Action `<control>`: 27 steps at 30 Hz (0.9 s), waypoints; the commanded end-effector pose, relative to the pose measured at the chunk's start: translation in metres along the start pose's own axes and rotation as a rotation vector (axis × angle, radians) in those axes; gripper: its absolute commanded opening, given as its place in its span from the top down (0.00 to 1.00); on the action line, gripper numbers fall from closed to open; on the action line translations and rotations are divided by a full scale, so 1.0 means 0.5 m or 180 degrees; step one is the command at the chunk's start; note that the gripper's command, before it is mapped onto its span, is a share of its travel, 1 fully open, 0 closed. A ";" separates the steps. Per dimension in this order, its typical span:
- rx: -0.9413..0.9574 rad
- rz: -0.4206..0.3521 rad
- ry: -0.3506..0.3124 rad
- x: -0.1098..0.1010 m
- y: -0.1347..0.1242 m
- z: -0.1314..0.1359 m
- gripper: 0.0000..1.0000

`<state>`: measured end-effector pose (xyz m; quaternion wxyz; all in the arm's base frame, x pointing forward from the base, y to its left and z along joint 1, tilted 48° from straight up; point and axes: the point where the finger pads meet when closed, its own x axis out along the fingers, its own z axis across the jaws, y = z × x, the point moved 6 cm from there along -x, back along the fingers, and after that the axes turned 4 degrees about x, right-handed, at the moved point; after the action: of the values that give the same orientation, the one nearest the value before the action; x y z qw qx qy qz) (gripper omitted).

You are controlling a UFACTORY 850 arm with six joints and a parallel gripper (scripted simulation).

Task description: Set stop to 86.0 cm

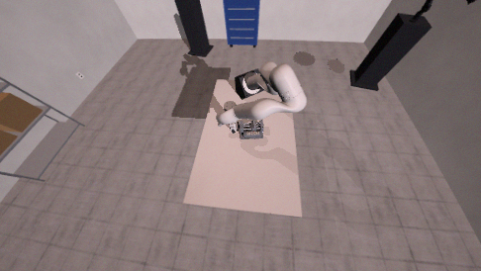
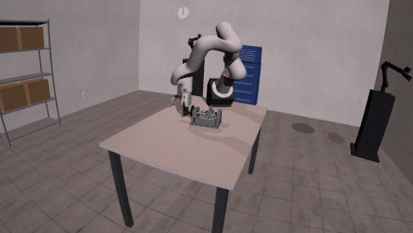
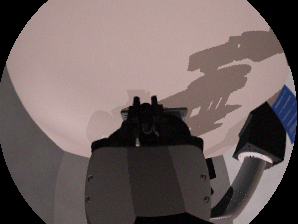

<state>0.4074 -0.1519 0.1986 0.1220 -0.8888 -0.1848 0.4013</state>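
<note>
A small grey stop device with rods and end blocks stands on the table; its plate partly shows behind the fingers in the wrist view. Light markings on its front are too small to read, so the stop's setting cannot be told. The handwheel is a small dark shape at the device's left end, mostly hidden by the gripper. My gripper points down at that end, its fingers close together. It appears shut on the handwheel, though the contact itself is hidden.
The pale table top carries the device and the arm's black base behind it. A blue cabinet, a shelf with boxes and dark pillars stand away from the table.
</note>
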 end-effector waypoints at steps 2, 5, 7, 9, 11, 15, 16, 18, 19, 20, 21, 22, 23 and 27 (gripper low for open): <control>0.0000 0.0003 -0.0001 -0.014 0.000 -0.003 0.94; 0.0000 0.0003 -0.0001 -0.023 0.000 -0.003 0.94; 0.0000 0.0003 -0.0001 -0.029 0.000 -0.003 0.94; 0.0000 0.0003 -0.0001 -0.035 0.000 -0.001 0.94; 0.0000 0.0003 -0.0001 -0.038 0.001 0.000 0.94; 0.0000 0.0003 -0.0001 -0.049 0.001 0.005 0.94; 0.0000 0.0003 -0.0001 -0.053 0.001 0.007 0.94; 0.0000 0.0003 -0.0001 -0.060 0.001 0.013 0.94; 0.0000 0.0003 -0.0001 -0.063 0.002 0.016 0.94; 0.0000 0.0003 -0.0001 -0.066 0.002 0.020 0.94; 0.0000 0.0003 -0.0001 -0.069 0.002 0.024 0.94; 0.0000 0.0003 -0.0001 -0.071 0.003 0.028 0.94; 0.0000 0.0003 -0.0001 -0.073 0.003 0.033 0.94; 0.0000 0.0003 -0.0001 -0.077 0.004 0.050 0.94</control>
<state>0.3733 -0.1670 0.2111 0.1219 -0.8888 -0.1847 0.4014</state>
